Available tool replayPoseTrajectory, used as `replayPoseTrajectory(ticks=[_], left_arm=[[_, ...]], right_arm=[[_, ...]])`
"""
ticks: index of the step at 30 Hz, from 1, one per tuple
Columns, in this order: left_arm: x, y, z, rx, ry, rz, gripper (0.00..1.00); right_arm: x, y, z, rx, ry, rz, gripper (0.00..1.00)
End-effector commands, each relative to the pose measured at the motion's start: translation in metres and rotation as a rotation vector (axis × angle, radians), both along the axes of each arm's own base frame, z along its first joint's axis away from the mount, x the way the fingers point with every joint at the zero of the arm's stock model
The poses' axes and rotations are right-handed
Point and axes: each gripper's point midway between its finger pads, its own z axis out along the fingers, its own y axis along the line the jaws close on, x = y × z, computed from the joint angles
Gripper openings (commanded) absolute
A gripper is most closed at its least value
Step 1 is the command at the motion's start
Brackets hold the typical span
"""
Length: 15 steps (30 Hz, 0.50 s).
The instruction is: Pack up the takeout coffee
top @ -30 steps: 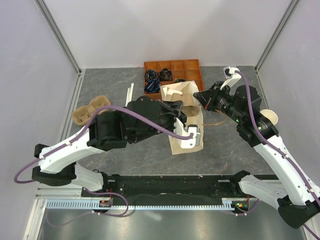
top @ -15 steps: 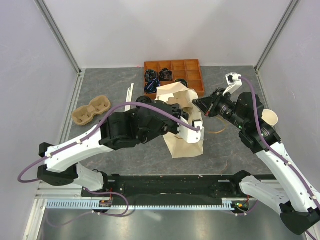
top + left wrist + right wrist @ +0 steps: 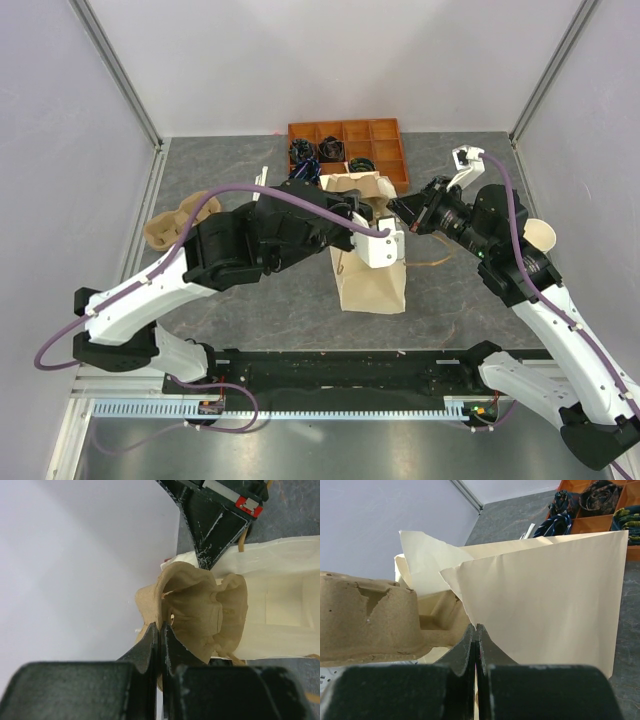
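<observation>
The paper bag [image 3: 372, 275] lies in the middle of the table with its mouth toward the back. My left gripper [image 3: 362, 212] [image 3: 161, 629] is shut on the rim of a brown moulded-pulp cup carrier [image 3: 195, 605] at the bag's [image 3: 280, 610] mouth. My right gripper [image 3: 398, 208] [image 3: 477, 628] is shut on the edge of the bag's [image 3: 545, 595] upper flap and holds it up. In the right wrist view the carrier [image 3: 365, 615] sits left of that flap. The takeout coffee is out of view.
A second pulp carrier [image 3: 170, 222] lies at the left. An orange compartment tray [image 3: 375, 150] with dark packets stands at the back. A lidless paper cup [image 3: 541, 238] sits by the right wall. Thin sticks [image 3: 260, 182] lie left of the tray.
My left arm has shifted only slightly at the bag's mouth, still holding the carrier. The bag's crumpled top has changed shape. The right gripper shifted slightly and kept its hold.
</observation>
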Motion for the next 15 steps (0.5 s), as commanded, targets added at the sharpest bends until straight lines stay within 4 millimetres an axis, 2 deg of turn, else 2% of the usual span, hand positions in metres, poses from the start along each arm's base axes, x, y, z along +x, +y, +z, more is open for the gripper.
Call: replayPoseTrajectory(ticks=[1, 9, 12, 14, 15], left_arm=[[-0.003, -0.013, 0.031, -0.044, -0.081, -0.064, 0.02], [-0.003, -0.033, 0.030, -0.012, -0.114, -0.059, 0.02], [-0.002, -0.033, 0.026, -0.062, -0.055, -0.013, 0.02], [-0.003, -0.032, 0.013, -0.079, 0.005, 0.016, 0.02], [-0.005, -0.026, 0.012, -0.094, 0.019, 0.025, 0.02]], right_arm=[[-0.002, -0.001, 0.010, 0.022, -0.008, -0.007, 0.00], [-0.002, -0.004, 0.011, 0.026, -0.006, -0.023, 0.00], [-0.003, -0.006, 0.011, 0.032, -0.001, -0.035, 0.00], [-0.004, -0.007, 0.012, 0.039, 0.000, -0.043, 0.00], [-0.003, -0.009, 0.012, 0.038, 0.006, -0.053, 0.00]])
